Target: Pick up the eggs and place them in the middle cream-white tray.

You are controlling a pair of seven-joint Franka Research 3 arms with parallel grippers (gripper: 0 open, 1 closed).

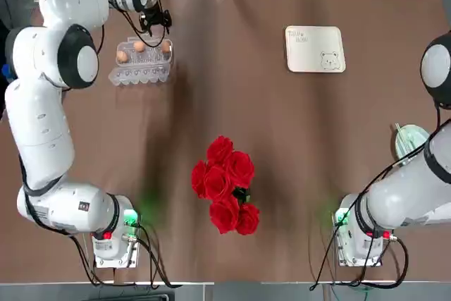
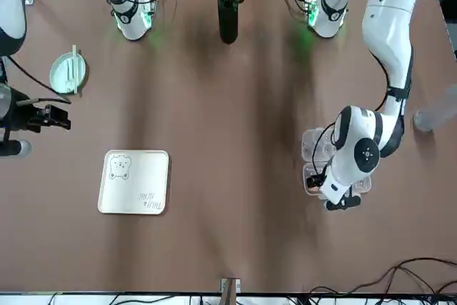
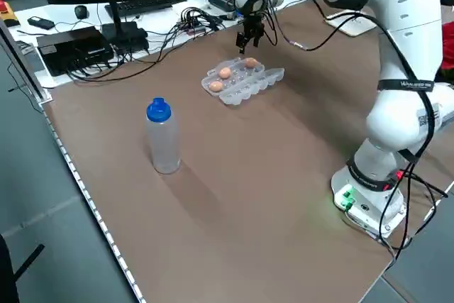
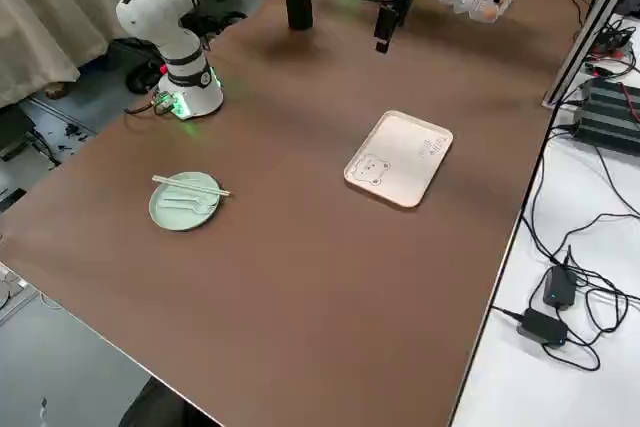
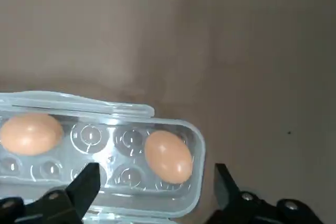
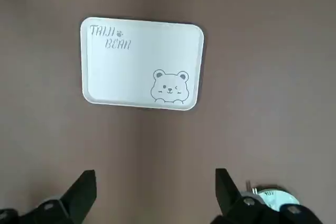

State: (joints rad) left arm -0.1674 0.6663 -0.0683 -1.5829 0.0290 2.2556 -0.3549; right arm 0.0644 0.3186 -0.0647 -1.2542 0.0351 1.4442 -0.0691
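Observation:
Three orange-brown eggs [image 1: 139, 46] lie in a clear plastic carton [image 1: 141, 68] at the far left of the table. My left gripper [image 5: 155, 184] hangs open just above the carton's end, its fingers [image 5: 84, 184] on either side of the end egg [image 5: 168, 156]; another egg [image 5: 30, 134] sits further along the row. The cream-white tray [image 1: 315, 48] with its bear drawing lies bare at the far right. My right gripper [image 6: 155, 184] is open and holds nothing, hovering on the near side of the tray [image 6: 140, 61].
A dark vase of red roses [image 1: 225, 185] stands in the near middle. A pale green plate [image 2: 68, 73] with utensils lies near the right arm. A blue-capped bottle [image 3: 162, 136] stands at the table's left edge.

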